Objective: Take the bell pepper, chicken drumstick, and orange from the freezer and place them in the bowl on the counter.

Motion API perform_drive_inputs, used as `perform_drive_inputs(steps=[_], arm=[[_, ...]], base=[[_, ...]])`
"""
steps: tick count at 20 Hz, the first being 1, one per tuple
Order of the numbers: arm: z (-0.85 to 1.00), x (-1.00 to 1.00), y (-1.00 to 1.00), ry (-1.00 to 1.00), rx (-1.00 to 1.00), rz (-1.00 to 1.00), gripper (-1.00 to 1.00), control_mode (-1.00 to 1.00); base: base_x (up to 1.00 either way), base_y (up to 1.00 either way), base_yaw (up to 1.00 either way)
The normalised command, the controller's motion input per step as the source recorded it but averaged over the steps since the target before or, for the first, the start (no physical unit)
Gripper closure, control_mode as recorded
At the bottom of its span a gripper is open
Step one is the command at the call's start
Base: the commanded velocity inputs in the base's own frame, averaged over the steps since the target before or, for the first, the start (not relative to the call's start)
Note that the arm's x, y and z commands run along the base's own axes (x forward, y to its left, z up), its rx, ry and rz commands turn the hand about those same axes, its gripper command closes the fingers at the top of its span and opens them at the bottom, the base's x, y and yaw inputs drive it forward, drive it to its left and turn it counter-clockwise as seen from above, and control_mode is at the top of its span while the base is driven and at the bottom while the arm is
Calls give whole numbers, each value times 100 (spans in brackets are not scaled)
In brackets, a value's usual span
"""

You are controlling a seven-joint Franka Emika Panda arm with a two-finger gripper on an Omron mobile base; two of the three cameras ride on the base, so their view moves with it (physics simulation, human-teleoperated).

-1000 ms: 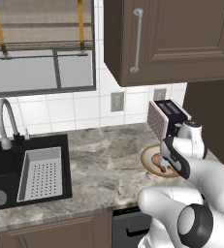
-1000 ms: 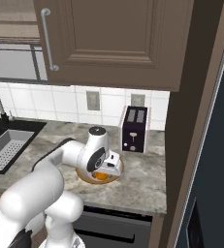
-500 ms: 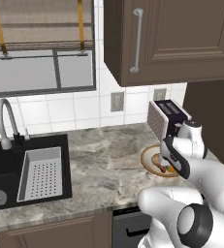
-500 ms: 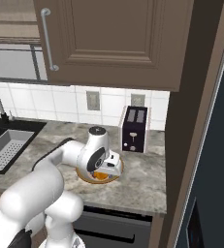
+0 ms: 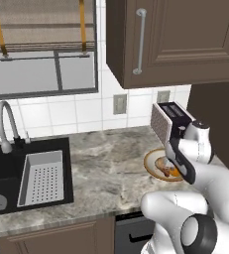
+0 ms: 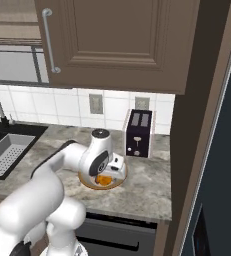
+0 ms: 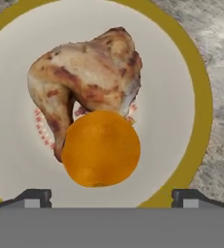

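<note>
The beige bowl [image 7: 200,111] with its tan-gold rim stands on the marbled counter [image 5: 106,168]. In it lies the golden-brown chicken drumstick [image 7: 87,80], and the orange [image 7: 101,147] rests against its near side. The bell pepper is not in view; the red slivers [image 7: 40,127] at the drumstick's edge are the bowl's pattern. My gripper [image 7: 112,197] hangs just above the bowl, open, its fingertips [image 7: 33,196] spread wide on either side of the orange and touching nothing. From the base views the hand [image 5: 185,158] covers part of the bowl [image 5: 150,161] [image 6: 118,182]. The dark freezer [image 6: 222,150] stands to the right.
A black toaster [image 6: 138,132] stands right behind the bowl against the tiled wall. Brown wall cabinets [image 5: 185,39] hang overhead. To the left are the black sink [image 5: 7,173], its grey basket [image 5: 41,178] and faucet [image 5: 4,124]. A black dishwasher front [image 6: 112,235] sits below the counter.
The jaws have spread wider and the orange lies free in the bowl. The arm has hardly moved.
</note>
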Motion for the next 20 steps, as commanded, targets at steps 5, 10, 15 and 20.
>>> perform_drive_inputs(steps=[5,10,15,20], arm=[[61,-11,0,-15,0,0,-100,-100],[66,-20,10,-9,0,0,-100,-100],[64,-41,38,-8,-3,0,-100,-100],[67,-56,32,0,-1,0,-100,-100]], base=[[0,0,0],[0,0,0],[0,0,0],[0,0,0]])
